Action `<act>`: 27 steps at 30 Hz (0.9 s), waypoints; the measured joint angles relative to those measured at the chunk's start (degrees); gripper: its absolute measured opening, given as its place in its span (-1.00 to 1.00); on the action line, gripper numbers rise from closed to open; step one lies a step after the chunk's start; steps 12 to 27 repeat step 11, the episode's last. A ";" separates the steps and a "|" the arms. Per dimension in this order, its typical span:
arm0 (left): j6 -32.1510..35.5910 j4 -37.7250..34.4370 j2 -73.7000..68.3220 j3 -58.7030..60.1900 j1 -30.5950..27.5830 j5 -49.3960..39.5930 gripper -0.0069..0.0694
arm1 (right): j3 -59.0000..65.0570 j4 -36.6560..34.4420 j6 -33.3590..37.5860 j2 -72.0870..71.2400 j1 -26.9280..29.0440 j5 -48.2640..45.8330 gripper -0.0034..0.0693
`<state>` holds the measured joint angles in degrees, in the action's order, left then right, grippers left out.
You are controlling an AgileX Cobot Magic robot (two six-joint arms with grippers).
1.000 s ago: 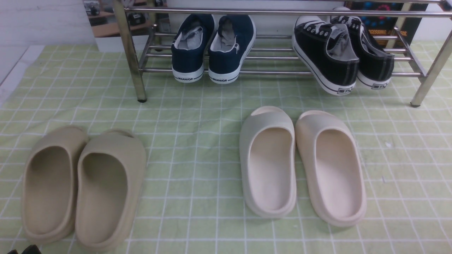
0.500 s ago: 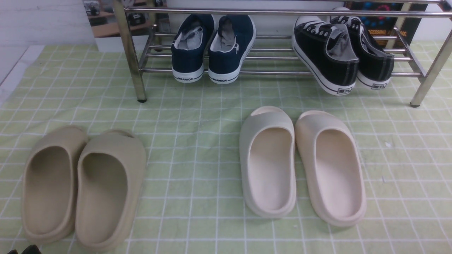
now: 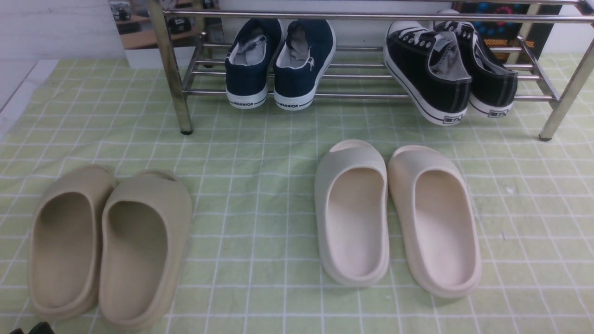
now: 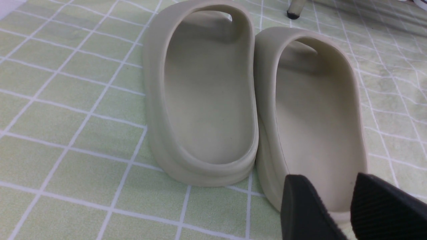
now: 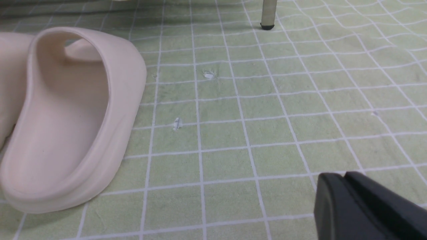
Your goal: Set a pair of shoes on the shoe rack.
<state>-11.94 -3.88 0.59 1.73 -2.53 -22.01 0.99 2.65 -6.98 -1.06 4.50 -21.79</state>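
The two black canvas sneakers [image 3: 429, 69] [image 3: 492, 76] with white laces and soles stand on the lower bars at the right end of the chrome shoe rack [image 3: 362, 16], heels toward me; the left one is angled and its heel hangs over the front bar. My left gripper [image 4: 328, 181] is open and empty, low over the cloth just behind the heel of a beige slide [image 4: 317, 113]; only its tips show in the front view [image 3: 30, 328]. My right gripper [image 5: 335, 178] is shut and empty above bare cloth, beside a cream slide [image 5: 73, 113]. It is out of the front view.
Navy WARRIOR sneakers [image 3: 280, 60] stand on the rack's left half. Beige slides [image 3: 109, 246] lie front left and cream slides [image 3: 397, 213] front middle on the green checked cloth [image 3: 260, 185]. Rack legs [image 3: 174, 79] [image 3: 564, 99] stand on the cloth.
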 joint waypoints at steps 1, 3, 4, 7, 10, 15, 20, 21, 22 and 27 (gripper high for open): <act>0.00 0.00 0.00 0.00 0.00 0.00 -0.20 | 0.00 0.00 0.00 0.00 0.00 0.00 -0.71; 0.00 0.00 0.00 0.00 0.00 0.00 -0.20 | 0.00 0.00 0.00 0.00 0.00 0.00 -0.70; 0.00 0.00 0.00 0.00 0.00 0.00 -0.20 | 0.00 0.00 0.00 0.00 0.00 0.00 -0.69; 0.00 0.00 0.00 0.00 0.00 0.00 -0.20 | 0.00 0.00 0.00 0.00 0.00 0.00 -0.69; 0.00 0.00 0.00 0.00 0.00 0.00 -0.20 | 0.00 0.00 0.00 0.00 0.00 0.00 -0.67; 0.00 0.00 0.00 0.00 0.00 0.00 -0.20 | 0.00 0.00 0.00 0.00 0.00 0.00 -0.67; 0.00 0.00 0.00 0.00 0.00 0.00 -0.20 | 0.00 0.00 0.00 0.00 0.00 0.00 -0.67; 0.00 0.00 0.00 0.00 0.00 0.00 -0.20 | 0.00 0.00 0.00 0.00 0.00 0.00 -0.67; 0.00 0.00 0.00 0.00 0.00 0.00 -0.20 | 0.00 0.00 0.00 0.00 0.00 0.00 -0.67; 0.00 0.00 0.00 0.00 0.00 0.00 -0.20 | 0.00 0.00 0.00 0.00 0.00 0.00 -0.67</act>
